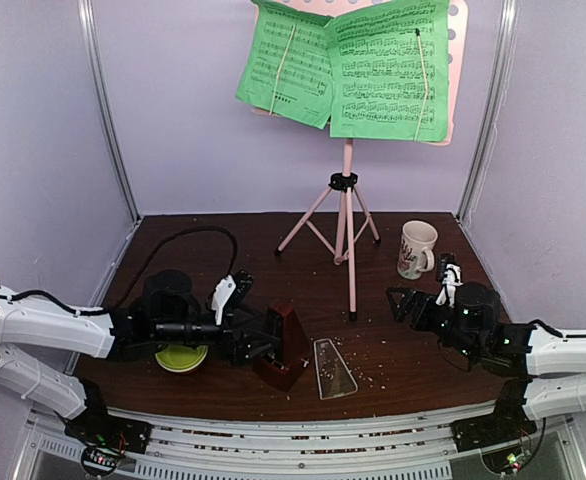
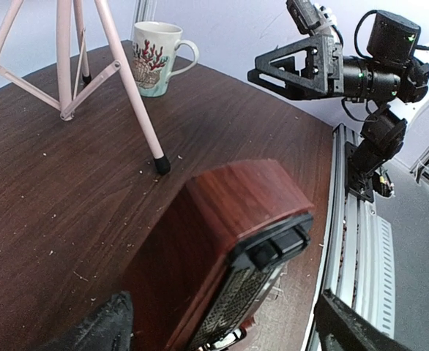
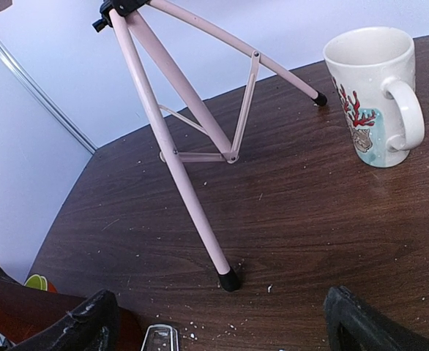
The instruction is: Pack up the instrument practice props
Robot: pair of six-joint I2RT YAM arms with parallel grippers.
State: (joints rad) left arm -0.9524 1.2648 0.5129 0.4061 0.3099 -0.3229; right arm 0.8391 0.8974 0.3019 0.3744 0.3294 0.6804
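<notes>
- Metronome (image 2: pixel 229 219) sits close to the near edge of the table (image 1: pixel 223 250), about mid-width. The left gripper (image 2: pixel 223 298) straddles it.
- Left jaws are spread. The left wrist view shows a gap between the red body and one finger (image 2: pixel 342 322). Contact on the other side is hard to read, so this is judged as not clamped.
- Right gripper (image 3: pixel 220 295) is released with nothing between its fingers. It hovers toward the right edge, well apart from the metronome.
- Clear cover (image 1: pixel 334 368) lies flat just beside the metronome on its right, also by the near edge.
- Step in hand is likely grasping the metronome so the cover can go back on.
- To do it well, centre the fingers on the two flat wood sides, low on the body where the pyramid is widest. Close slowly, since tapered faces could squeeze upward out of the grip.
- Yellow-green bowl (image 1: pixel 181 358) sits under the left arm toward the near-left corner, so little slack for backing off that way.
- Front leg foot (image 2: pixel 162 166) of the pink music stand (image 1: pixel 348 200) lands near the metronome. A knock there could topple the stand and the green sheet-music pages (image 1: pixel 343 65).
- White mug (image 1: pixel 416 248) stands toward the right edge, near the right gripper.
- Most bare tabletop is toward the far-left corner, and the near edge leaves little margin.
</notes>
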